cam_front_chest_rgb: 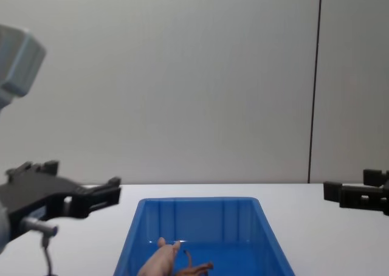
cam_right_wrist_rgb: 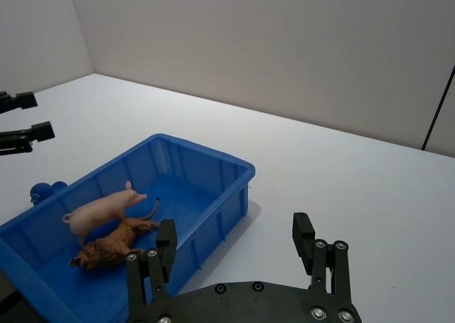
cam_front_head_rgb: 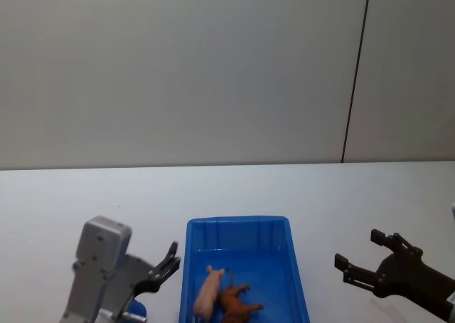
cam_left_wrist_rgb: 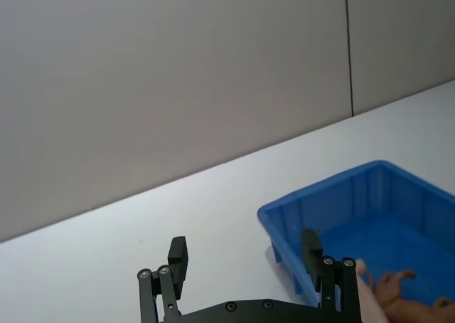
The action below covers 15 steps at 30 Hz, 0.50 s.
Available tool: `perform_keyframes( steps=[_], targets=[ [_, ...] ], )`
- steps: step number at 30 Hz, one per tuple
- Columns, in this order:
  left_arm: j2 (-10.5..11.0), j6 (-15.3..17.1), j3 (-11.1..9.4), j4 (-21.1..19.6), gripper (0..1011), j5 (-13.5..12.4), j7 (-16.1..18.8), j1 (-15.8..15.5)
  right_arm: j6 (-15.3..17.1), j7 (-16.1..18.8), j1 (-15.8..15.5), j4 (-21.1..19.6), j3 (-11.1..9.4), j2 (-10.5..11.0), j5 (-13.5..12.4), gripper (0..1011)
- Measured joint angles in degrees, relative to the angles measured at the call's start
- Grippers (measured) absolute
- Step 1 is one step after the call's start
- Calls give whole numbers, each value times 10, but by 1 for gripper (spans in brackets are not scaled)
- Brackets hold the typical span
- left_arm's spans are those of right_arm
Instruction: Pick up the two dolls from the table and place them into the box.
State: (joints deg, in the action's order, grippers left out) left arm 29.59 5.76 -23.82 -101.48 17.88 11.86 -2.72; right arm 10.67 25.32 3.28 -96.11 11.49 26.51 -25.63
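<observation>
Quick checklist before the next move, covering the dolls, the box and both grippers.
1. Pig inside the box: ok.
2. Lion inside the box, beside the pig: ok.
3. Left gripper open, holding nothing: ok.
4. Right gripper open, holding nothing: ok.
5. Both grippers outside the box, one on each side: ok.
6. Small blue object on the table left of the box, identity: cannot tell.

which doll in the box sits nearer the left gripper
The pale pink pig; the brown lion lies beside it, farther from the left gripper.
</observation>
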Motion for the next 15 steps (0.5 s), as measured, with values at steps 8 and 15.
perform_keyframes(
  steps=[8, 15],
  targets=[
    [22, 13, 7, -16, 1001, 31, 27, 33, 0, 0, -1, 0, -1, 1, -1, 1001],
    [33, 23, 12, -20, 1001, 53, 36, 53, -1, 0, -1, -1, -1, 2, -2, 1001]
  ],
)
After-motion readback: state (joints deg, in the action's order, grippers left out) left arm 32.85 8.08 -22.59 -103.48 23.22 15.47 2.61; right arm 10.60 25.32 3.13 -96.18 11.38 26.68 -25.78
